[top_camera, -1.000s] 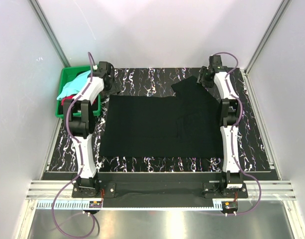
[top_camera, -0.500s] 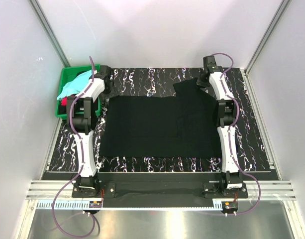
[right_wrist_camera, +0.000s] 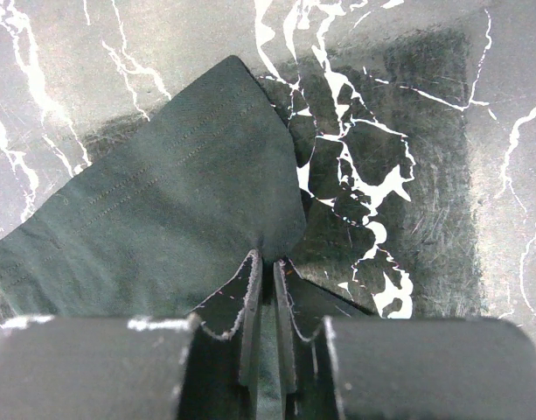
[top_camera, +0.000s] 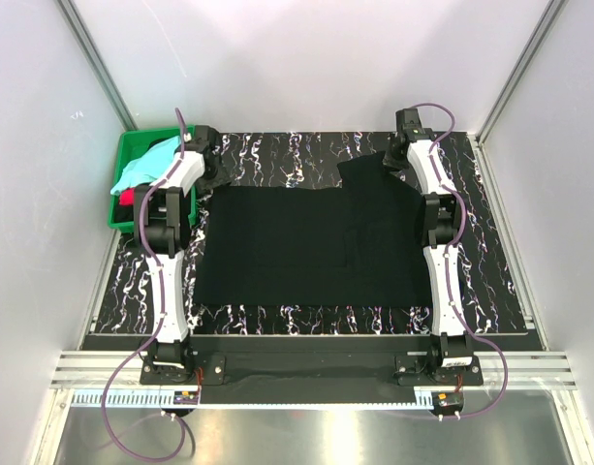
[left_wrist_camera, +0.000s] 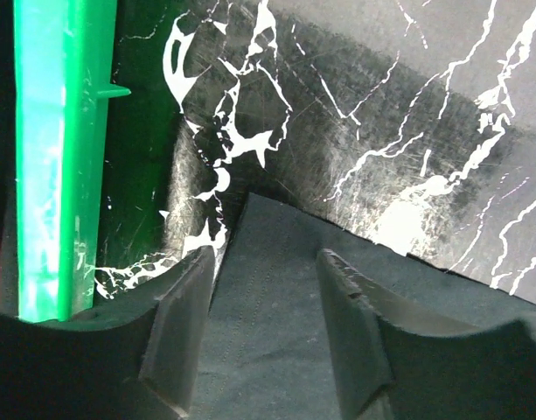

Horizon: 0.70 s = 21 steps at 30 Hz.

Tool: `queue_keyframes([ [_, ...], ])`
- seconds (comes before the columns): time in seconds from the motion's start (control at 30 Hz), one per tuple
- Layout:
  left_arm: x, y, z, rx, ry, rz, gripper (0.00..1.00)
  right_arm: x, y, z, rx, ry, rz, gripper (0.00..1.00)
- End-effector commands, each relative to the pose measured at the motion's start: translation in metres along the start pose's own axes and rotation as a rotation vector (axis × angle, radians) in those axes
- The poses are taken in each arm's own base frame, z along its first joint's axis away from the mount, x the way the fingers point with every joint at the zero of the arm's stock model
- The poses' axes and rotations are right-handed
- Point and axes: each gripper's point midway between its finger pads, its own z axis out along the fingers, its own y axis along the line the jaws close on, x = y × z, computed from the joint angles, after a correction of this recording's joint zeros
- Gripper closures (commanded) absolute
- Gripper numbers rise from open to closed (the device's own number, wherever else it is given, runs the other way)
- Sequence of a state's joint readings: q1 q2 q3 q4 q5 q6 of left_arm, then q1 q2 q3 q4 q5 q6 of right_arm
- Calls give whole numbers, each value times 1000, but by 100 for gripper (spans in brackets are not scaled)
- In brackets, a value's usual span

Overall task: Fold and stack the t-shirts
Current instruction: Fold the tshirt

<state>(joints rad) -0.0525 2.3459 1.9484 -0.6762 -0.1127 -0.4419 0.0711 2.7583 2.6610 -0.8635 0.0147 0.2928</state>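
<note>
Left gripper (left_wrist_camera: 263, 258) and right gripper (right_wrist_camera: 268, 262): shifted slightly since a second ago, now at far corners of the black t-shirt (top_camera: 311, 247), which lies flat on the table (top_camera: 277, 145). Left jaws open, straddling corner; right jaws clamped on sleeve edge. Fold pending.

A large plain black tee (top_camera: 311, 242) lies spread flat across the middle of the counter (top_camera: 277, 150), a wide dark rectangle with few wrinkles. One short sleeve (top_camera: 374, 174) angles out at its far right corner. The side edge of that sleeve, with its stitched hem showing, is pinched in the closed right claw (right_wrist_camera: 266, 271). The far left corner lies flat on the counter between the parted fingers of the left claw (left_wrist_camera: 263, 255). A pale aqua tee (top_camera: 141, 165) sits crumpled in the green crate (top_camera: 115, 211) at far left, spilling over its rim. A red tee (top_camera: 132, 197) shows just beneath it.
</note>
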Motion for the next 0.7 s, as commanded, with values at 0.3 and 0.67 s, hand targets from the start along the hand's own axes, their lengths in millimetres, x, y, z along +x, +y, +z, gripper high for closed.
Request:
queue_keyframes([
  [0.3, -21, -7, 11, 85, -24, -24, 50, 8, 0, 4, -3, 30, -2, 85],
  [0.67, -15, -21, 12, 180, 18, -13, 100, -7, 11, -12, -68, 4, 21, 90],
])
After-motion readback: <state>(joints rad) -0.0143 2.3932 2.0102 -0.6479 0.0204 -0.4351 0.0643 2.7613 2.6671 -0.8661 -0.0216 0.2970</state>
